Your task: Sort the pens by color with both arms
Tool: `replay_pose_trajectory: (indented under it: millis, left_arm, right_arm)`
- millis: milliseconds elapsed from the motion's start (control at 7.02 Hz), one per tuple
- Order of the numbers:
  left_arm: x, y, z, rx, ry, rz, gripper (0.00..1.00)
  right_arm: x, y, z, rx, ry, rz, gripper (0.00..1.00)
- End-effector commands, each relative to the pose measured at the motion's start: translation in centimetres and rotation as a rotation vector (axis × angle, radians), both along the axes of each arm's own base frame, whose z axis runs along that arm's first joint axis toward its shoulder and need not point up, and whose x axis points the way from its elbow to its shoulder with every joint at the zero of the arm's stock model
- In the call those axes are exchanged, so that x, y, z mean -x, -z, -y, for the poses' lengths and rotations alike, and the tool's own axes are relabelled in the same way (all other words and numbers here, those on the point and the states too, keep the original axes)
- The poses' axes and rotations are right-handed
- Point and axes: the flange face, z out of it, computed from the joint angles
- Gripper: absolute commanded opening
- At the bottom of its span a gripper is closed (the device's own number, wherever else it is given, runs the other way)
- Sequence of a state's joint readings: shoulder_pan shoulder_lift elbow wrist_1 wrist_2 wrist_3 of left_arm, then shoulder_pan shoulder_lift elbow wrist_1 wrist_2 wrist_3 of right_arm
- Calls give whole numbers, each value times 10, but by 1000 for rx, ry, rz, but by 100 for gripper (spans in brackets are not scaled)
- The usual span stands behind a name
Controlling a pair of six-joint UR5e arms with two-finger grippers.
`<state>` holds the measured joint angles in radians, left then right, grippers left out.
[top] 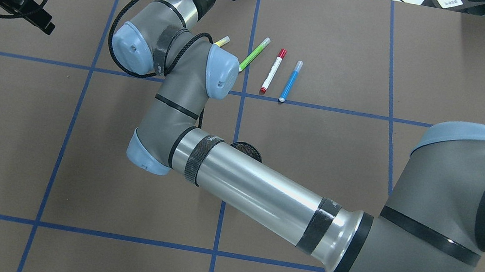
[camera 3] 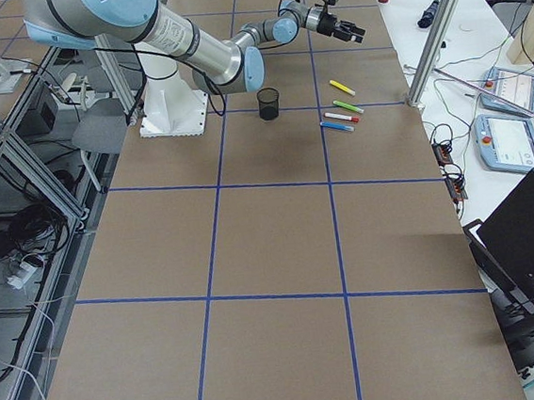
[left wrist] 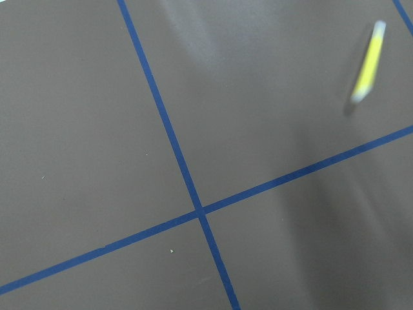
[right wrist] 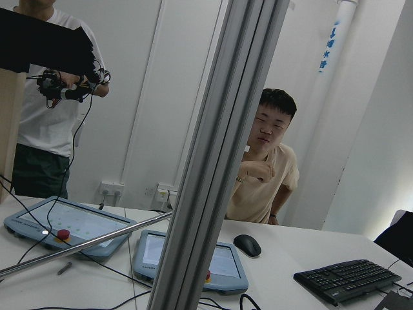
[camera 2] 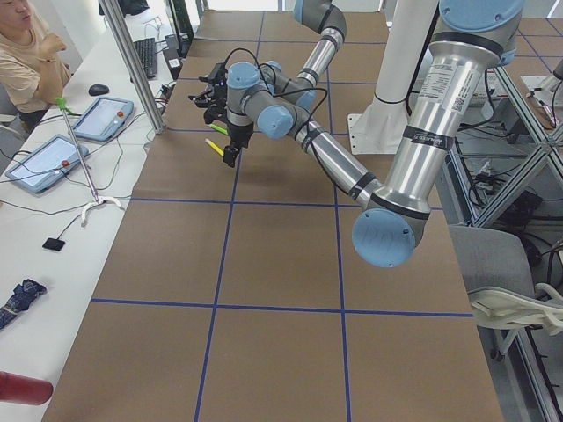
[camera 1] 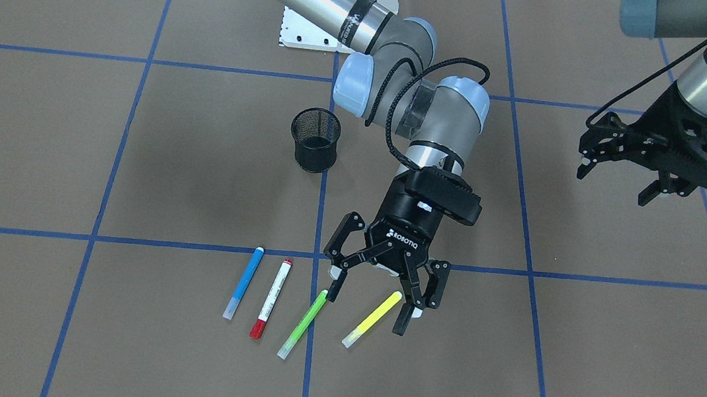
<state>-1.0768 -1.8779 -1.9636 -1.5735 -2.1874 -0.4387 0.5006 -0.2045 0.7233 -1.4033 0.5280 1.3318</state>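
Note:
Four pens lie side by side on the brown table: blue (camera 1: 244,282), white with red ends (camera 1: 271,298), light green (camera 1: 303,323) and yellow (camera 1: 372,319). They also show in the overhead view: blue (top: 291,81), red-ended (top: 273,70), green (top: 254,54), and only the tip of the yellow (top: 222,41). My right gripper (camera 1: 369,308) is open and empty. It hovers over the yellow pen, with its fingers well above the table, pointing sideways. My left gripper (camera 1: 618,182) is open and empty, raised well off to the side. The left wrist view shows the yellow pen (left wrist: 368,64), blurred.
A black wire-mesh cup (camera 1: 315,140) stands upright behind the pens, mostly hidden under my right forearm in the overhead view (top: 245,149). Blue tape lines grid the table. The white base mount (camera 1: 319,35) is behind the cup. An operator's table with tablets (camera 3: 507,92) lies along the brown table's long side.

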Motion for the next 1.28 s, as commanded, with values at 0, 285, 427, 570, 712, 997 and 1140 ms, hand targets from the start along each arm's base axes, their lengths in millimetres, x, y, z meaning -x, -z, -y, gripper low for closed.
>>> replay_pose_trajectory:
  millis: [0,285,427,570,712,997,1140]
  left_arm:
    - [0,2,-1,-1,1,-2,99]
    - [0,3,0,0,6,-1,99]
    - [5,5,0,-3,14,-4,99]
    - [12,4,1,4,26,1,99]
    - [30,2,7,33,50,23,99]
    - [66,-4,13,43,26,99,99]
    - [89,-12,17,40,-2,146,99]
  right_arm:
    - [-16,34,-8,41,82,135,99]
    - [-56,59,6,119,207,345,99]
    - [-89,38,21,195,284,429,99]
    - [-122,2,29,242,332,469,99]
    - [-151,-29,37,329,408,513,99]
    - [-254,-98,47,456,650,505,99]
    - [-313,-133,44,505,750,469,99]
